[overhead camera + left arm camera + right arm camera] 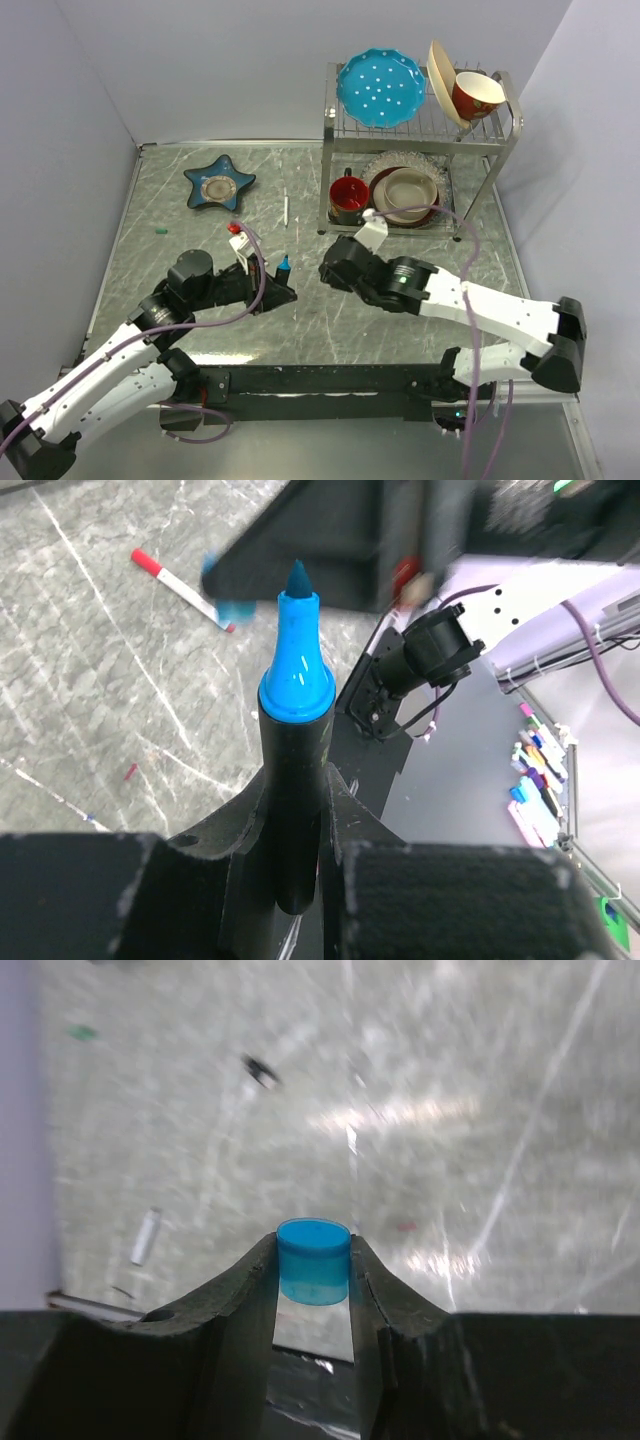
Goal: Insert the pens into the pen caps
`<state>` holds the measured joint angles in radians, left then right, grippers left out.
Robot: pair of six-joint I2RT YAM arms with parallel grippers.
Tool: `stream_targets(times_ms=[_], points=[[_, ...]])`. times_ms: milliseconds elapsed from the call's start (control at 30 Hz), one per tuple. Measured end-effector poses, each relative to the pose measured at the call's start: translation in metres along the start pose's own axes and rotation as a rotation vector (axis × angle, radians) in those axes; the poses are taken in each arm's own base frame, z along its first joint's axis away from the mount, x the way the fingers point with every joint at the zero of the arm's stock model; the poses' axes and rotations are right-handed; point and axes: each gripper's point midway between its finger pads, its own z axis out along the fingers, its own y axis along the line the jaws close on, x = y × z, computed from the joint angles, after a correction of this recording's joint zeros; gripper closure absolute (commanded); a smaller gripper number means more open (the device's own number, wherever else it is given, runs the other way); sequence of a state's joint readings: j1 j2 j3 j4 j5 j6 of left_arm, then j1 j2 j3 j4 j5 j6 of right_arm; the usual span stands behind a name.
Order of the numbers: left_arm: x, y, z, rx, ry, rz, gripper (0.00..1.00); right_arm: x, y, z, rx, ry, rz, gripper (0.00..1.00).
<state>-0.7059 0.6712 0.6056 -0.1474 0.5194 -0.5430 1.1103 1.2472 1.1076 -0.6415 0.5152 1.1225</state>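
**Black marker with blue tip clamped in the left gripper, blue cap pinched in the right**

The black marker with a bright blue nib (pixel 296 730) stands nearly upright between the fingers of the left gripper (pixel 297 865), which is clenched around its lower barrel. In the top view the nib (pixel 284 265) shows just left of the frame's centre, above the grey marbled table (pixel 400 330). The right gripper (pixel 313 1257) is closed on a short bright blue tube cap (pixel 313 1260), its open end facing outward. In the top view this gripper (pixel 328 268) sits just right of the marker, close but not touching.

A thin white pen (pixel 286 208) lies on the table above centre. A tiny teal cap (pixel 160 231) lies at centre left. The left wrist view shows another white pen with a red end (pixel 180 585) lying in the upper left.

A blue star-shaped dish (pixel 219 183) rests at upper left. A metal dish rack (pixel 500 150) at upper right holds a turquoise plate (pixel 380 88).
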Motion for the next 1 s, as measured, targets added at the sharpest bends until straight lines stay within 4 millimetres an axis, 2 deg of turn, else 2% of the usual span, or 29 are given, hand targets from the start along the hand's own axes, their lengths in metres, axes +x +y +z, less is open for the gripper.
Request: stream_targets(times_ms=[233,500,600,733,1000], points=[[0.007,0.005,0.008,0.012,0.013,-0.033,0.99,-0.054,0.032,-0.030,-0.138,-0.164,-0.033,1.00],[0.010,0.007,0.009,0.010,0.021,-0.038,0.99,-0.087,0.068,-0.050,-0.243,-0.245,-0.062,1.00],[0.011,0.008,0.010,0.008,0.026,-0.040,0.99,-0.090,0.079,-0.053,-0.275,-0.245,-0.071,1.00],[0.013,0.009,0.011,0.009,0.035,-0.043,0.99,-0.082,0.090,-0.048,-0.309,-0.215,-0.089,1.00],[0.012,0.008,0.011,0.011,0.032,-0.040,0.99,-0.063,0.096,-0.036,-0.324,-0.149,-0.120,1.00]])
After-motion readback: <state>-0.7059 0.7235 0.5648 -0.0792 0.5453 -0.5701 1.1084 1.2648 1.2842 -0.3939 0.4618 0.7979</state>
